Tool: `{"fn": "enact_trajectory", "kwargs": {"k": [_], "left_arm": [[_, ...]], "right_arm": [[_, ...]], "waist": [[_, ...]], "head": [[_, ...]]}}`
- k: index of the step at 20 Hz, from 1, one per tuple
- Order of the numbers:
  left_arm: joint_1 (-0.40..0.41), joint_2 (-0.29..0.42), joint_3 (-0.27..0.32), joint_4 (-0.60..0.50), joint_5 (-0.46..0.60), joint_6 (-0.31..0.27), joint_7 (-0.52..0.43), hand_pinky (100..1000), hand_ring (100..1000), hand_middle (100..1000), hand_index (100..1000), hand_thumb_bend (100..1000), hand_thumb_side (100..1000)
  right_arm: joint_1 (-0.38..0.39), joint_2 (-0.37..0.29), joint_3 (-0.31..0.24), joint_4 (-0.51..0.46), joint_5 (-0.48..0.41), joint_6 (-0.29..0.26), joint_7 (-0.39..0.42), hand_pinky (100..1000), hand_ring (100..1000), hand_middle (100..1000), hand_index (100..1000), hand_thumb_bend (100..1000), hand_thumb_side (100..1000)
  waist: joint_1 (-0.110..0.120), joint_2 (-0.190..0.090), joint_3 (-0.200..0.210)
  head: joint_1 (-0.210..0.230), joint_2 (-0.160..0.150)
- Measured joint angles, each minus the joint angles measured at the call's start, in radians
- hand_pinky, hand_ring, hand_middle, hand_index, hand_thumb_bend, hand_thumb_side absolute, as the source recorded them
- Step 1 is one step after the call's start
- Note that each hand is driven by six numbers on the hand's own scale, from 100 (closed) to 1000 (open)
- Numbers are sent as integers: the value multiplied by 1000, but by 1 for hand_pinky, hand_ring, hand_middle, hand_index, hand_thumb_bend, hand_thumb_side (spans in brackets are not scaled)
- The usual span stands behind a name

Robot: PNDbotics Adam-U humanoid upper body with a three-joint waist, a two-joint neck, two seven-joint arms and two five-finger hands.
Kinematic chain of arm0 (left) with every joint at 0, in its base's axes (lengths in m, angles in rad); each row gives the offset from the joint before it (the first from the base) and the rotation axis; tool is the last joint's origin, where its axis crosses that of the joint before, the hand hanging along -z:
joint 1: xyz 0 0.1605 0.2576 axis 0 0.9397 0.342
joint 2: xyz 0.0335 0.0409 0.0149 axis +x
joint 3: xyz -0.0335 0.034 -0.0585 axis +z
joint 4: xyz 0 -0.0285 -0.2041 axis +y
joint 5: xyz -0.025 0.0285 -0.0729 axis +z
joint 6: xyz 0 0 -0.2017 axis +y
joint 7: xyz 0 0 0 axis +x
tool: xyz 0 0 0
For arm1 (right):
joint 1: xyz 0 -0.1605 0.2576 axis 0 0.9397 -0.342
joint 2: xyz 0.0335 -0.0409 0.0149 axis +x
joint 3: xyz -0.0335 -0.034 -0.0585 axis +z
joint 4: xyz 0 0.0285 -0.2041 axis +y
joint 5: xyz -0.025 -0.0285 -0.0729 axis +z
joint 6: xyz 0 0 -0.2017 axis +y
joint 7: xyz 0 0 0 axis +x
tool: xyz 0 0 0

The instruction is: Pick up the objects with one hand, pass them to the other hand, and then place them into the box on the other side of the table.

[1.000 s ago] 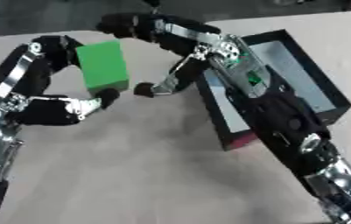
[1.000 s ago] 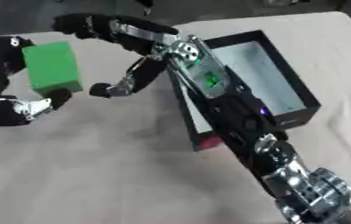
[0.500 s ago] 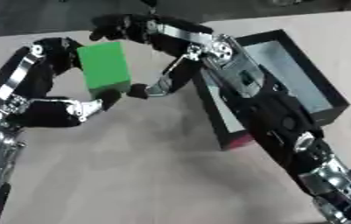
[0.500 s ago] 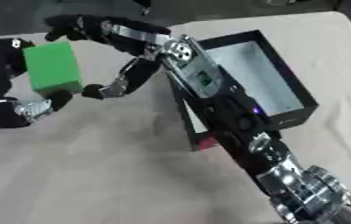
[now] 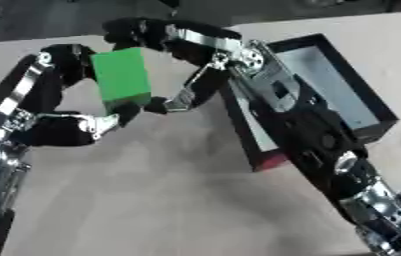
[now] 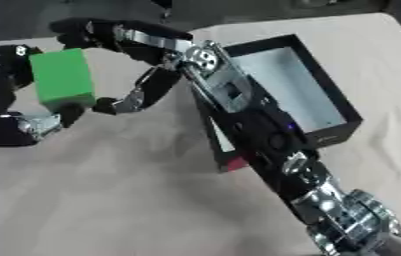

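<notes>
The green block [image 5: 121, 80] hangs in the air left of the box [image 5: 326, 95], pinched by the left hand [image 5: 81, 105] — fingers curled behind it, thumb under its lower corner. The right hand [image 5: 173, 55] cups it, fingers spread, barely touching. If the left lets go early, I'd expect the block to drop short of the box.

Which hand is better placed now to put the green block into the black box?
The right hand: it already reaches around the green block, and the black box lies on that hand's side. The left hand holds the block.
</notes>
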Motion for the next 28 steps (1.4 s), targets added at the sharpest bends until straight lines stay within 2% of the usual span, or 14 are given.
{"fn": "enact_trajectory", "kwargs": {"k": [7, 8, 9, 14, 23, 28], "left_arm": [[0, 0, 0, 5, -34, -17, 18, 721, 481, 472, 585, 100, 100], [0, 0, 0, 5, -37, -19, 20, 715, 481, 470, 584, 100, 100], [0, 0, 1, 5, -42, -22, 24, 715, 481, 470, 583, 100, 100], [0, 0, 2, 19, -100, -46, 57, 712, 480, 470, 583, 100, 100], [1, -15, -2, 39, -153, -69, 84, 710, 480, 472, 584, 100, 100], [2, -19, -5, 42, -154, -74, 80, 710, 481, 472, 584, 100, 100]], "right_arm": [[0, -3, 6, -2, 0, 0, 0, 1000, 1000, 735, 1000, 357, 100], [0, -3, 6, -4, 0, 0, 0, 1000, 1000, 817, 1000, 398, 100], [0, -6, 10, -10, 2, -1, -1, 1000, 1000, 837, 1000, 395, 100], [0, -9, 28, -55, 9, 3, 3, 1000, 1000, 872, 1000, 383, 100], [1, -16, 53, -108, -3, 32, 32, 1000, 1000, 852, 1000, 358, 100], [1, -17, 47, -111, -20, 52, 52, 1000, 1000, 757, 1000, 251, 100]], "waist": [[0, 0, -2], [0, 0, -2], [0, 0, -3], [0, 0, -6], [0, 0, -6], [0, 0, -6]], "head": [[0, 0], [0, 0], [-1, 0], [-6, -5], [-13, -9], [-17, -9]]}}
